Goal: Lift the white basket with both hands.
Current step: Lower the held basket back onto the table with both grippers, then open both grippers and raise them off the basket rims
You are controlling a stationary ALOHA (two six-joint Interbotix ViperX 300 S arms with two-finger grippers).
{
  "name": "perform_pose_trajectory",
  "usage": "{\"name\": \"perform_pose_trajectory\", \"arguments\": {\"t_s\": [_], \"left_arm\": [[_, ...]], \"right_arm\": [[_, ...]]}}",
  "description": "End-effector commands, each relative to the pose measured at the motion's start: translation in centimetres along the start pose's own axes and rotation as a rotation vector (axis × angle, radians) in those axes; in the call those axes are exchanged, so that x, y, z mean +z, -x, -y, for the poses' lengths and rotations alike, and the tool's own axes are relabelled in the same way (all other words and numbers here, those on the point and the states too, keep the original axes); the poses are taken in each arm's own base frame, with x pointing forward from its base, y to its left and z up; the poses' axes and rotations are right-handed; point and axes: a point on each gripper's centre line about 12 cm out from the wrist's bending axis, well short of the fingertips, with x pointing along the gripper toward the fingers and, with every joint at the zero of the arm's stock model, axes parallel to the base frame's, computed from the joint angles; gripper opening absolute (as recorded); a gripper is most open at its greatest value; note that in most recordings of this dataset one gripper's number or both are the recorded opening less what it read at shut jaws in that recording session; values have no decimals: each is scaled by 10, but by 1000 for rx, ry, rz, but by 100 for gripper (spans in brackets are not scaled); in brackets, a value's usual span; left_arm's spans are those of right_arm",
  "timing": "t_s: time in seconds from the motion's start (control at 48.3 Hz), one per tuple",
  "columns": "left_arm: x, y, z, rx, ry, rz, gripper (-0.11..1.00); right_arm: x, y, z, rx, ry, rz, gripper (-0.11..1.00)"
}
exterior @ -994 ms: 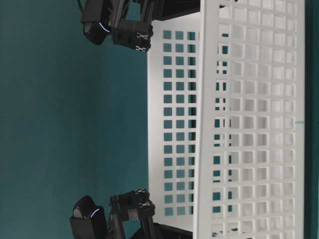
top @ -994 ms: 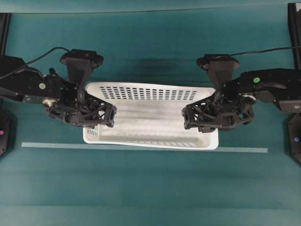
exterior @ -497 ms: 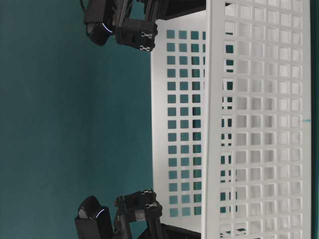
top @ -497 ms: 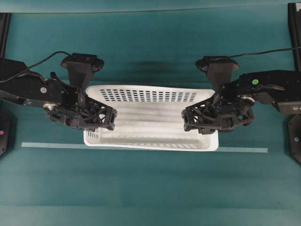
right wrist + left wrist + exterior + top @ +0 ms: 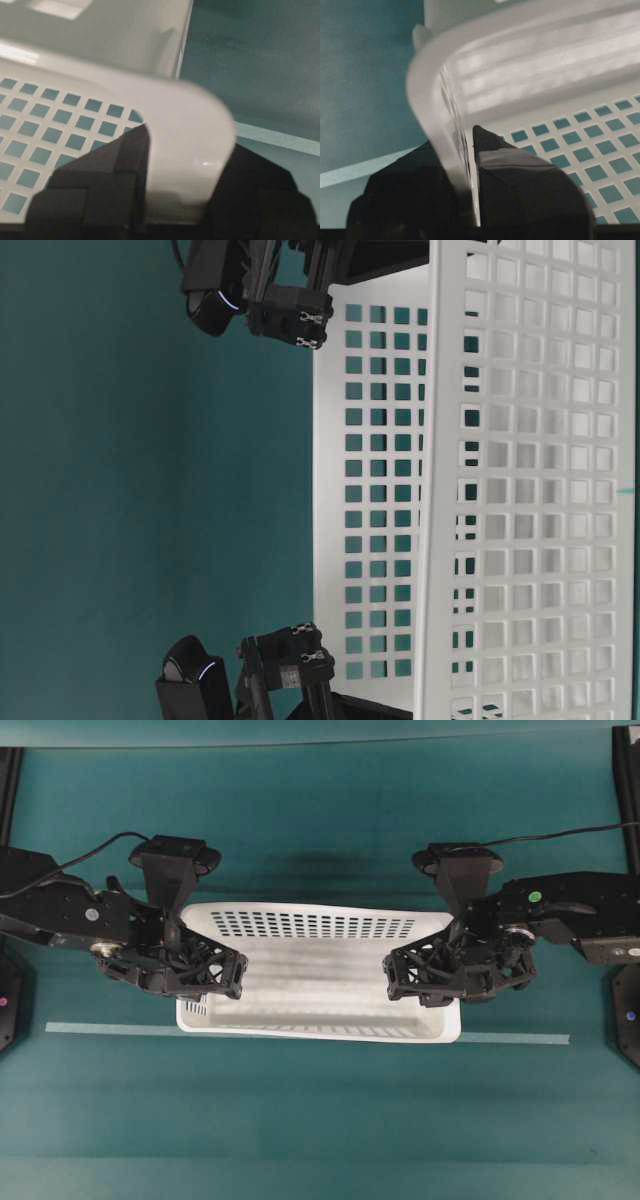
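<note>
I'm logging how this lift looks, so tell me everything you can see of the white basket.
The white basket is a large rectangular tub of what looks like plastic, with a rolled rim, a solid floor and walls pierced by rows of small rectangular slots. It looks empty. It sits squarely between the arms over the teal surface; no view shows whether its floor is touching that surface. The left gripper is clamped on one short end wall, a finger either side; the right gripper pinches the opposite end's rim likewise.

This looks like a robotics lab: a bare teal tabletop (image 5: pixel 320 1120) with a pale tape line (image 5: pixel 110 1029) stuck across it, black frame posts (image 5: pixel 10 780) at the edges, cables (image 5: pixel 570 828) trailing to mounted arms.
</note>
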Motion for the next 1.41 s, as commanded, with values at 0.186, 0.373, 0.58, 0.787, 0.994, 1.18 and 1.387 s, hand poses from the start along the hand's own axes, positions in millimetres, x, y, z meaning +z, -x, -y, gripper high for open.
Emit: {"name": "perform_pose_trajectory", "arguments": {"t_s": [0.186, 0.373, 0.58, 0.787, 0.994, 1.18, 1.387], "left_arm": [[-2, -15, 5, -3, -33, 3, 1], [-2, -16, 5, -17, -35, 7, 1], [-2, -17, 6, -26, -35, 10, 1], [-1, -20, 5, -49, -35, 17, 1], [-1, -23, 4, -108, -33, 35, 0], [-2, -25, 3, -109, -32, 34, 2], [0, -24, 4, -115, -33, 38, 39]], "right_arm": [[-7, -11, -1, -19, 92, -9, 21], [0, -9, 2, -21, 71, -5, 21], [2, -10, 6, -19, 65, 0, 21], [2, -11, 9, 7, 65, 17, 21], [3, -11, 14, 10, 56, 22, 22], [7, -12, 13, 52, 52, 49, 45], [13, -15, 14, 78, 67, 89, 95]]}}
